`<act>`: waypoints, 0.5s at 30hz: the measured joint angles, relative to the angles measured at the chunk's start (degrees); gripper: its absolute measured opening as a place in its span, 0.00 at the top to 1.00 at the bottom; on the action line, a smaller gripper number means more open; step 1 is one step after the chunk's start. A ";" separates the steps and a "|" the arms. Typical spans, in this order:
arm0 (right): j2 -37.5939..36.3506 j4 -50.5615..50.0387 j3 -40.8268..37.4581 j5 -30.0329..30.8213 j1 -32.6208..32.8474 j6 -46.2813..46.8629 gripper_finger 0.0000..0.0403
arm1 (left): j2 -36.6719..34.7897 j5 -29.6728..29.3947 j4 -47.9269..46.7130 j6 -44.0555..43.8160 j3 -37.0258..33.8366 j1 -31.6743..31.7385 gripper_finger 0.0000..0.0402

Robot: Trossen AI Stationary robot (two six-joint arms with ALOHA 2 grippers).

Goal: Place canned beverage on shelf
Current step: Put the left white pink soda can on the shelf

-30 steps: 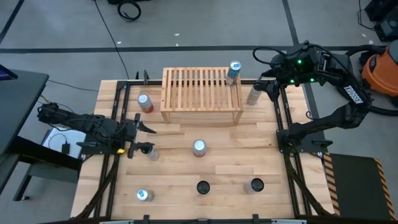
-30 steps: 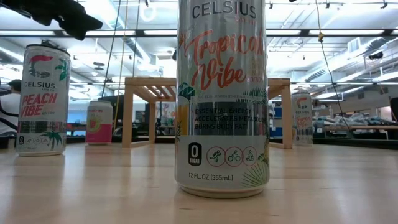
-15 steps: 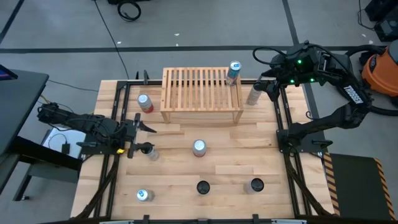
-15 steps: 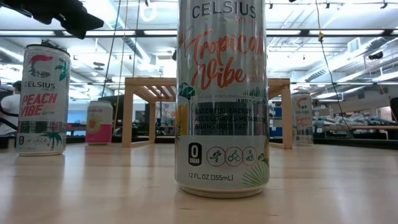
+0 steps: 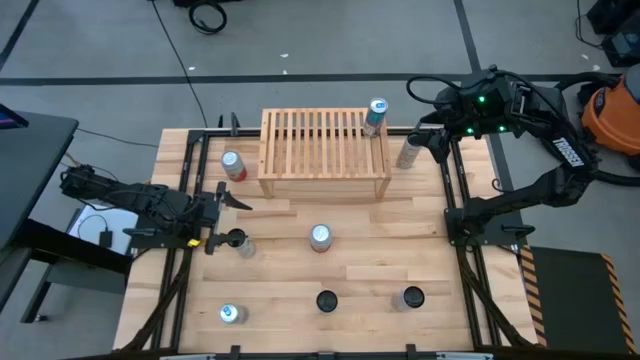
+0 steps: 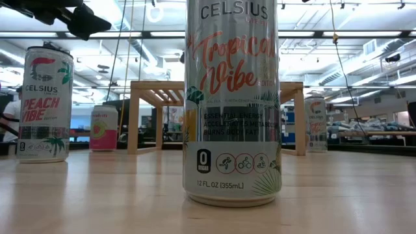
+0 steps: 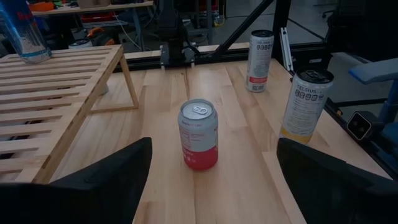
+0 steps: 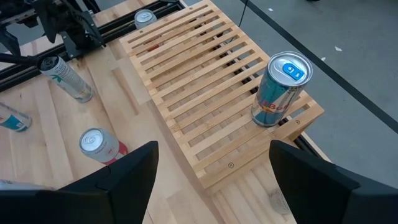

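In the low view the near can (image 6: 233,104) loses its top to the picture's edge and hides the middle of the shelf (image 6: 146,97). The left gripper (image 6: 71,16) is cut off there at the upper edge, so its fingers cannot be read. The far can (image 6: 316,123) carries lettering too small to make out. In the left wrist view the blue can (image 7: 22,31) is cropped at the top corner. The right gripper's fingers (image 8: 118,177) are cut off below, and what looks like a can (image 8: 11,118) is half out of frame.
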 joint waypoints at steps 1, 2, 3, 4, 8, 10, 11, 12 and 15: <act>0.00 -0.01 0.00 0.00 0.02 0.00 0.21 | 0.00 0.00 0.00 0.01 0.00 0.00 0.12; 0.00 -0.01 0.00 0.00 0.00 0.00 0.21 | 0.00 0.00 0.00 0.00 0.00 0.00 0.12; 0.00 -0.01 0.00 0.00 0.01 0.00 0.21 | 0.02 0.00 0.00 -0.02 0.00 0.00 0.12; 0.00 -0.01 0.00 0.00 0.01 0.00 0.21 | 0.00 -0.02 0.00 0.00 0.00 0.00 0.12; 0.00 0.00 0.00 0.00 0.01 0.00 0.21 | 0.00 0.00 0.02 0.00 0.00 0.00 0.12; 0.00 -0.01 0.00 0.00 0.00 0.00 0.21 | 0.01 -0.02 0.45 0.01 0.00 0.00 0.12; 0.00 -0.01 0.00 0.00 0.02 0.00 0.21 | 0.02 -0.02 1.00 0.04 0.00 0.00 0.12; 0.00 -0.01 0.00 0.00 0.01 0.00 0.21 | 0.00 -0.02 1.55 0.02 0.00 0.00 0.12; 0.00 -0.01 0.00 0.00 0.00 0.02 0.21 | 0.00 -0.04 1.92 0.18 0.00 0.00 0.12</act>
